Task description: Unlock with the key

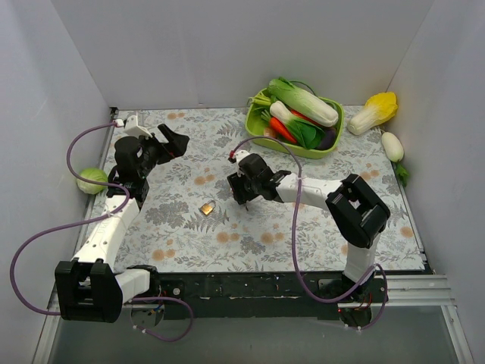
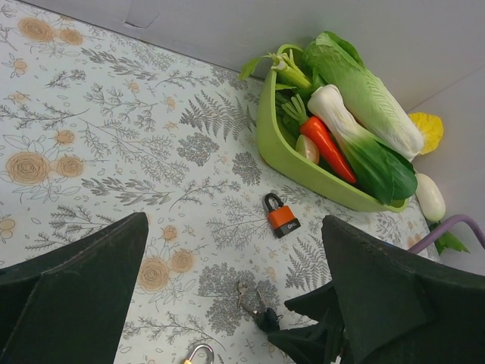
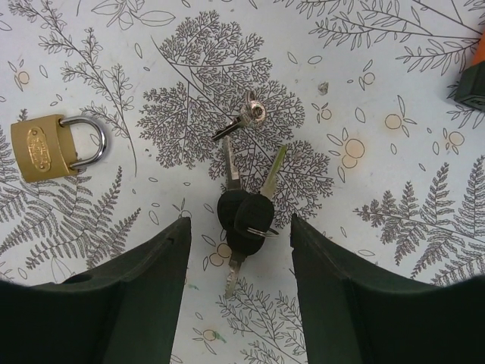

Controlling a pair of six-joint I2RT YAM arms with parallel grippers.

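Black-headed key [image 3: 244,216] is lying flat in a little bunch on the flowery table [image 1: 189,243]. It is sitting right between the two fingers of the right gripper [image 3: 239,231], which are standing wide apart and not touching it. A green basket [image 2: 274,150] of toy vegetables is sitting at the far side. The left gripper [image 2: 233,224] is hanging over the table, its fingers wide apart too, holding nothing. A brass padlock [image 3: 53,145] is lying left of the bunch. An orange padlock [image 2: 281,218] is lying nearer the basket. A small silver key [image 3: 244,120] is lying just beyond the bunch.
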